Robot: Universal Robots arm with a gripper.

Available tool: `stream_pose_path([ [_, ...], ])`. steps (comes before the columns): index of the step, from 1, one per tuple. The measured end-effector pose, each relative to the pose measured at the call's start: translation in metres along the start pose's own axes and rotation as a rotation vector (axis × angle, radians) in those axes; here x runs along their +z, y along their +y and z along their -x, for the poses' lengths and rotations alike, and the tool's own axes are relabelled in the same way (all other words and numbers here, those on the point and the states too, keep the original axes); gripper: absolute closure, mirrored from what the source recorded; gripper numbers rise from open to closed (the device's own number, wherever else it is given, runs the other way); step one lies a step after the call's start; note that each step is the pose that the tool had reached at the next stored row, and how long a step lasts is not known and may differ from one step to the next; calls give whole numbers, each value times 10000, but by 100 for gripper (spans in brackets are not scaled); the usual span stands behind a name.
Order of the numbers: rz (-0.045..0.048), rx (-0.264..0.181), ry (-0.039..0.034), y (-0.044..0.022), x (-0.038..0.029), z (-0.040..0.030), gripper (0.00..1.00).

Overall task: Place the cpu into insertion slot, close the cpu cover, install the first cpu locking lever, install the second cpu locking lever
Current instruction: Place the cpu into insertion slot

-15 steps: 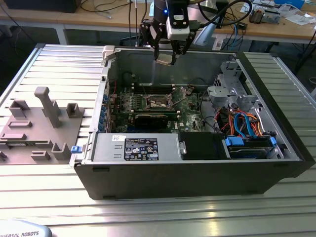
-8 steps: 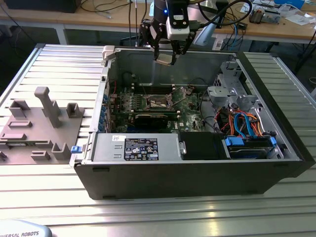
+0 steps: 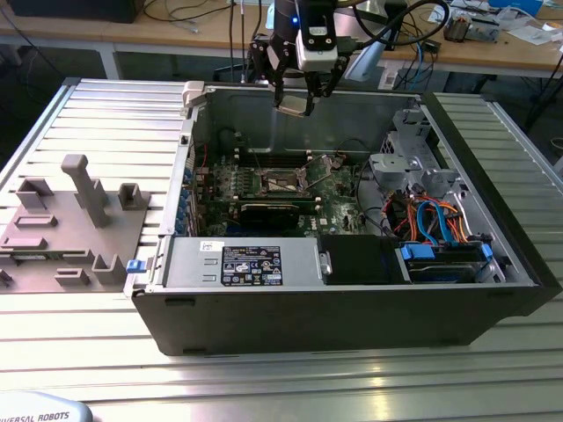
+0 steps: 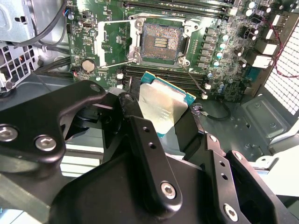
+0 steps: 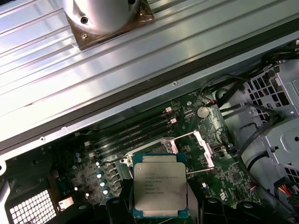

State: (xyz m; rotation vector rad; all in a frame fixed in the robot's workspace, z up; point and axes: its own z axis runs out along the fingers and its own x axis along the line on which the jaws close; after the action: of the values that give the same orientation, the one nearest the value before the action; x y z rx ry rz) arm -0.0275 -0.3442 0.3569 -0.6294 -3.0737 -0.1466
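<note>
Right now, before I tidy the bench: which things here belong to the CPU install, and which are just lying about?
In the job: cpu, clamped in the jaws; insertion slot, empty; cpu cover, swung open; a locking lever.
Lying about: grey fixture blocks on the exterior view's left; blue and orange cables; labelled power supply.

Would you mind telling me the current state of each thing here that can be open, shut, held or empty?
gripper: shut on the cpu.
cpu: held, not yet seated.
insertion slot: empty, uncovered.
cpu cover: swung open.
computer case: open, insides exposed.
</note>
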Motion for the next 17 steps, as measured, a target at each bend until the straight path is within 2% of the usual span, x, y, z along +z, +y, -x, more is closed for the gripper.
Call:
stream_pose_path([
  [17, 5, 250, -23, 0, 0, 0, 46],
])
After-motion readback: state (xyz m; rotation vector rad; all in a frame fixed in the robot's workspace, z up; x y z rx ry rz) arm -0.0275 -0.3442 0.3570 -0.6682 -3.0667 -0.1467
